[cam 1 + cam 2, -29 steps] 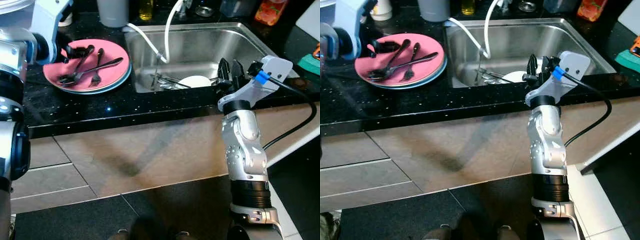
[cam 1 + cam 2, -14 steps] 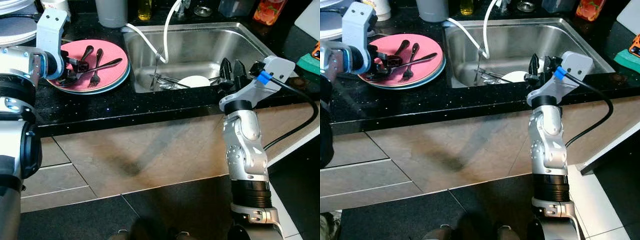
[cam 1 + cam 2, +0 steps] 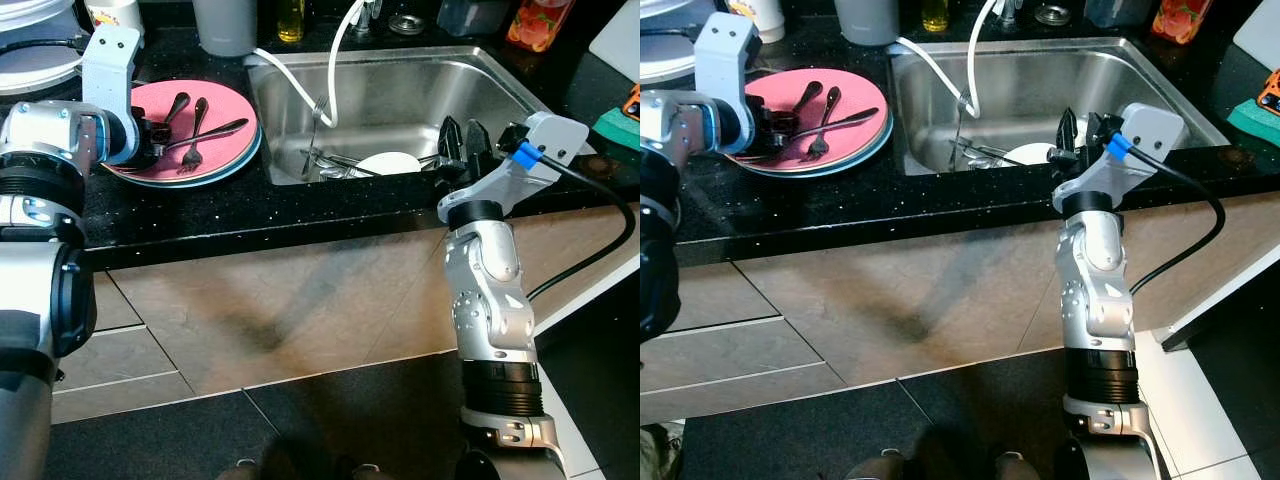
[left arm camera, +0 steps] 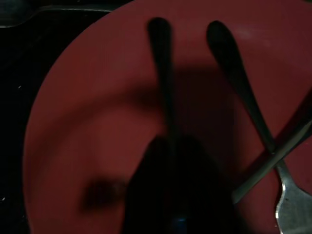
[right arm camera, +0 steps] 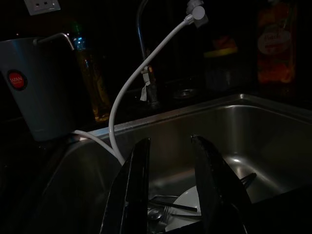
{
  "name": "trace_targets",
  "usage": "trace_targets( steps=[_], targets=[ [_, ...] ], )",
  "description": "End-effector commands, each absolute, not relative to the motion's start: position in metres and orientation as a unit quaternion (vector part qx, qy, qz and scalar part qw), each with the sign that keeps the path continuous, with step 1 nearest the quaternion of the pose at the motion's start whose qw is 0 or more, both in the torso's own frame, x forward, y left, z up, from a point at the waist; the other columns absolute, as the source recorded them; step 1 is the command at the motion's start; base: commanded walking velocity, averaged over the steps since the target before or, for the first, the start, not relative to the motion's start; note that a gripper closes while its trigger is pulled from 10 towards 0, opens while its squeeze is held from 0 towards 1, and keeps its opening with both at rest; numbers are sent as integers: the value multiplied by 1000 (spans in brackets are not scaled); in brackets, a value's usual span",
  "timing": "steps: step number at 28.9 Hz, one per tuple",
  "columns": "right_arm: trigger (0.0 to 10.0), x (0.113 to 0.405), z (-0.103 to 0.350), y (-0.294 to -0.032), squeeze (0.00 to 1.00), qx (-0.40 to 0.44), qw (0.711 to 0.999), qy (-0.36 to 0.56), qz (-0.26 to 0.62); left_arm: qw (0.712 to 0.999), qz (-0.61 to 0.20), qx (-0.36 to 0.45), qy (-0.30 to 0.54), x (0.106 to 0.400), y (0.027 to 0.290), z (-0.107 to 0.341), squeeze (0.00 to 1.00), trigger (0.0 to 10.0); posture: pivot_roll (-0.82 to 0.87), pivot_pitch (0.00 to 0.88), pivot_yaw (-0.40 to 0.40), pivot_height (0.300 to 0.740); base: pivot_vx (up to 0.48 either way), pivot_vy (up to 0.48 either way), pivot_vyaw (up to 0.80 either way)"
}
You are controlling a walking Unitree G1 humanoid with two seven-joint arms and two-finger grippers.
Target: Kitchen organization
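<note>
A pink plate (image 3: 225,100) lies on the black counter left of the sink and carries a spoon (image 3: 174,104), a fork (image 3: 196,128) and one more long utensil (image 3: 222,128). My left gripper (image 3: 155,133) is down on the plate's left side. In the left wrist view its dark fingers (image 4: 180,195) are drawn together over the spoon handle (image 4: 161,73). My right gripper (image 3: 463,140) is open at the sink's front edge, above a white plate (image 3: 390,162) and loose cutlery in the basin.
The steel sink (image 3: 400,90) has a white hose (image 3: 335,70) hanging into it. A grey container (image 3: 225,25), bottles and an orange bottle (image 3: 540,22) line the back. White plates (image 3: 35,65) are stacked at the far left, and a teal cloth (image 3: 622,125) lies at the right.
My left gripper has come down from above the plate's far left rim onto the cutlery and settled on the spoon handle. The right arm has stayed still.
</note>
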State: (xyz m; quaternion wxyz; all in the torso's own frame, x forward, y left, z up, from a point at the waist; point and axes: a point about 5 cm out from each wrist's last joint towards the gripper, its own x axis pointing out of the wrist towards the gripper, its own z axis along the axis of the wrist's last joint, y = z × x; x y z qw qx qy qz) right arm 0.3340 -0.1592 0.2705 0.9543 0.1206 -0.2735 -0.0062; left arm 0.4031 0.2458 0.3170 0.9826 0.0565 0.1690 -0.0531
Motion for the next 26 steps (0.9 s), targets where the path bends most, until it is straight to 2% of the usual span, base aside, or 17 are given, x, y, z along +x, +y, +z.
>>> trace_targets(
  steps=[1,6,7,8,9,12,14,15,16,17,20,23,25,26],
  targets=[
    [10000,334,268,-164,0,123,954,-272,-16,978,-47,40,198,403,247,302,0,0,233,169,5,740,0,0,0],
    [10000,334,268,-163,0,123,954,-272,-15,989,-31,14,146,404,248,321,0,0,232,169,3,740,0,0,0],
    [10000,334,268,-163,0,123,954,-272,-15,995,2,65,78,405,251,341,0,4275,233,169,1,740,0,0,0],
    [10000,334,268,-163,0,123,954,-272,-15,995,2,65,78,405,251,341,0,4275,233,169,1,740,0,0,0],
    [10000,334,268,-163,0,123,954,-272,-15,997,16,77,7,404,249,365,0,10000,233,169,1,740,0,0,0],
    [10000,334,268,-164,0,122,954,-272,-16,986,-1,80,-148,393,234,423,0,10000,228,169,-4,740,0,0,0],
    [10000,335,268,-164,0,122,955,-272,-15,973,-27,76,-216,384,222,451,0,10000,230,168,-7,740,0,0,0],
    [10000,335,268,-164,0,122,955,-272,-15,973,-27,76,-216,384,222,451,0,10000,230,168,-7,740,0,0,0],
    [10000,335,269,-164,0,122,954,-272,-14,965,-63,62,-246,382,203,465,0,10000,230,168,-7,740,0,0,0],
    [10000,335,269,-164,0,122,954,-272,-14,965,-63,62,-246,382,203,465,0,10000,230,168,-7,740,0,0,0],
    [10000,335,271,-163,0,122,953,-278,-14,966,-121,58,-221,399,163,439,0,10000,218,166,8,740,0,0,0],
    [10000,334,272,-163,0,122,952,-282,-16,961,-144,60,-227,403,148,426,0,10000,208,164,11,740,0,0,0],
    [10000,329,276,-165,0,103,949,-296,-24,956,-184,59,-221,411,109,392,0,10000,171,162,25,740,0,0,0],
    [10000,326,278,-166,0,92,948,-304,-26,958,-207,59,-190,414,90,371,0,10000,153,164,33,740,0,0,0]
  ],
)
